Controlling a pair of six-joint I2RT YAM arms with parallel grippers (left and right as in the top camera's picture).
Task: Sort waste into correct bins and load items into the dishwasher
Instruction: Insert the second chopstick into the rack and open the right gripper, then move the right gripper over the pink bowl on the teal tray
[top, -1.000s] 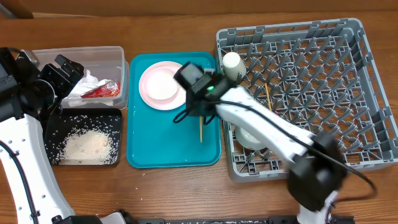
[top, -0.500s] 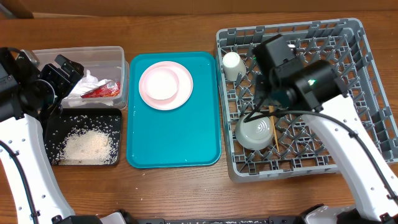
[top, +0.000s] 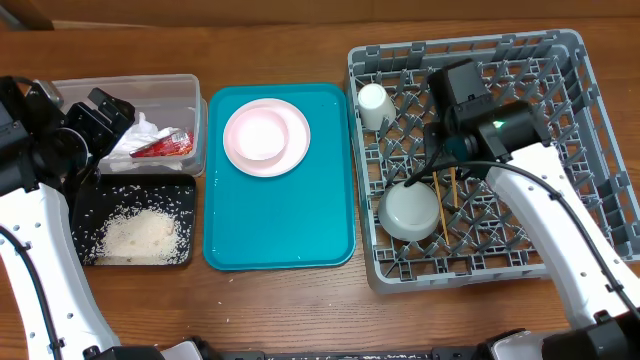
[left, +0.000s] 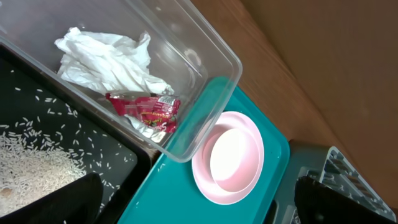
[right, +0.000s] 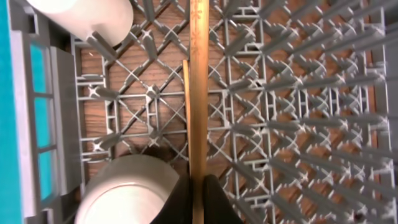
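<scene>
Chopstick (right: 198, 93), thin and wooden, clamped in shut right end effector (right: 198, 200): lower flat among pegs of grey plastic dish rack (right: 298, 124) beside its twin (right: 185, 112), then release.

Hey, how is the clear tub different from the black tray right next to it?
The clear tub is see-through and deeper; the black tray is opaque and shallower. The tub holds crumpled white paper and a red-and-white wrapper; the tray holds loose rice. Both are rectangular, similar in footprint, and sit left of the teal tray.
</scene>
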